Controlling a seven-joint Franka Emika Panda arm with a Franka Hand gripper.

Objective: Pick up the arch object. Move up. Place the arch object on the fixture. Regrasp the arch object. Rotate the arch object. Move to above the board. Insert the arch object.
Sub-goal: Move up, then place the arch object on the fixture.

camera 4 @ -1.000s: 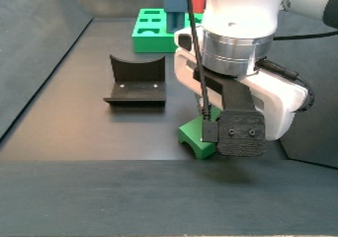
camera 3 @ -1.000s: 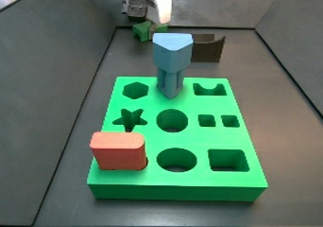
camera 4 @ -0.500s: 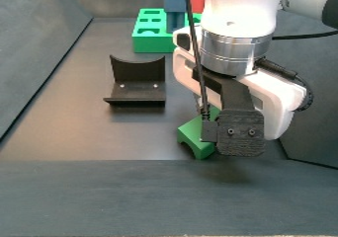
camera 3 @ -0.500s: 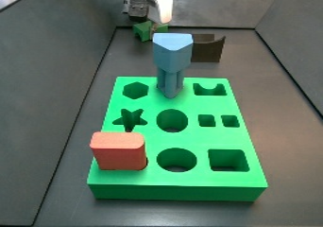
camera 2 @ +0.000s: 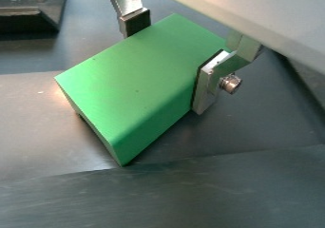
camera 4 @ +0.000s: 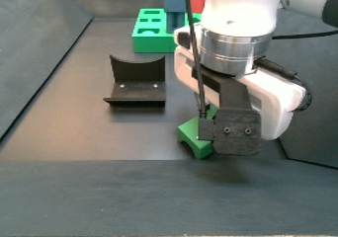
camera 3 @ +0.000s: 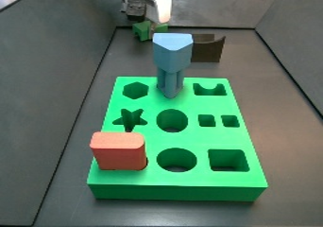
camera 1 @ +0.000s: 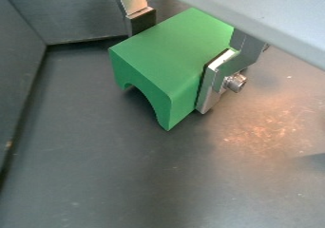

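The gripper point(camera 1: 178, 44) is low over the floor, and the arch object point(camera 1: 172, 66) lies on the floor between its fingers point(camera 2: 214, 80), one plate at each long side. The jaws look closed on the block, but a firm clamp I cannot confirm. From the gripper, the fixture point(camera 4: 136, 80) lies at about 10 o'clock in a side view, and the board point(camera 3: 177, 141) lies well apart, holding a blue peg point(camera 3: 172, 62) and a red block point(camera 3: 119, 150).

The dark floor point(camera 3: 76, 127) carries the board point(camera 3: 240, 179), the fixture point(camera 4: 136, 83), and the arch object point(camera 1: 165, 66) under the pincer point(camera 1: 178, 47).

End effector point(camera 4: 201, 132) low over arch object point(camera 4: 196, 139), floor level.
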